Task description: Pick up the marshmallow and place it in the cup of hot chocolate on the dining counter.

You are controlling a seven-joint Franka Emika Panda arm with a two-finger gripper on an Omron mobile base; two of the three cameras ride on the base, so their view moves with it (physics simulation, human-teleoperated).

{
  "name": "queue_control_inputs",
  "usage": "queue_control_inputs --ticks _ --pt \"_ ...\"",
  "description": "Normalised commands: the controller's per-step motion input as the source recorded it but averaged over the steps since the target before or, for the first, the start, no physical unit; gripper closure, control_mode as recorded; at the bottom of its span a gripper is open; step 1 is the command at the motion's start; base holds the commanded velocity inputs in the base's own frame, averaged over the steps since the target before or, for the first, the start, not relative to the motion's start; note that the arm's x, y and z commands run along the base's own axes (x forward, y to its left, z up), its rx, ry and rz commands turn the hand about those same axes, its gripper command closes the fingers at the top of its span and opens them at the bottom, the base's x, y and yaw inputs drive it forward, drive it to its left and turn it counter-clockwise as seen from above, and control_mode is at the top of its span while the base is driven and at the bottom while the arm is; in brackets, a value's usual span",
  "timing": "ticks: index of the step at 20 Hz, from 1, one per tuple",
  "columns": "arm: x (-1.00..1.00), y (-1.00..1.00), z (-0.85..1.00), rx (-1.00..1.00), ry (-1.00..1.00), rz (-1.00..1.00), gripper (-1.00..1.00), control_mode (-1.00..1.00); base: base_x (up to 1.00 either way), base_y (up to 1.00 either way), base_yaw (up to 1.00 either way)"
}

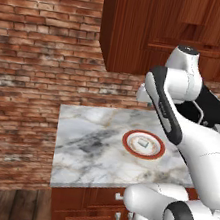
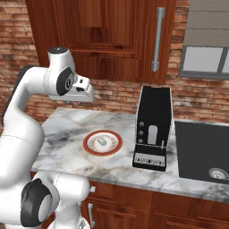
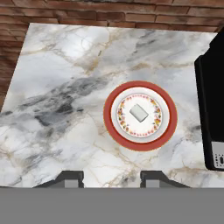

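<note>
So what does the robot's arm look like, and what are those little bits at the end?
The arm is smooth, glossy white, made of fat rounded tube sections joined by dark grey-black bands and round dark caps at the joints. No cables show on it. The end effector has two small, dark grey, blocky fingertips side by side with a gap between them.
</note>
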Motion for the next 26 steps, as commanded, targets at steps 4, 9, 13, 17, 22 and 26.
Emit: queue_control_inputs --ticks 4,9,13,17,22,26 --pt "-0.26 0.00 0.00 0.00 -0.01 0.00 -1.00 -1.00 0.00 0.00 0.00" --pt "-0.70 0.01 -0.18 -0.01 0.00 0.00 -1.00 -1.00 0.00 0.00 0.00" --pt "-0.83 0.01 -0.28 -0.07 0.00 0.00 -1.00 -1.00 0.00 0.00 0.00" --pt "-0.51 0.00 -0.31 -0.03 0.05 0.03 -1.00 -1.00 0.00 0.00 0.00" --pt "0.00 -0.03 -0.43 0.00 0.15 0.15 -1.00 -1.00 0.00 0.00 0.00" --pt "0.03 -0.01 -0.25 0.00 0.21 0.11 -1.00 -1.00 0.00 0.00 0.00"
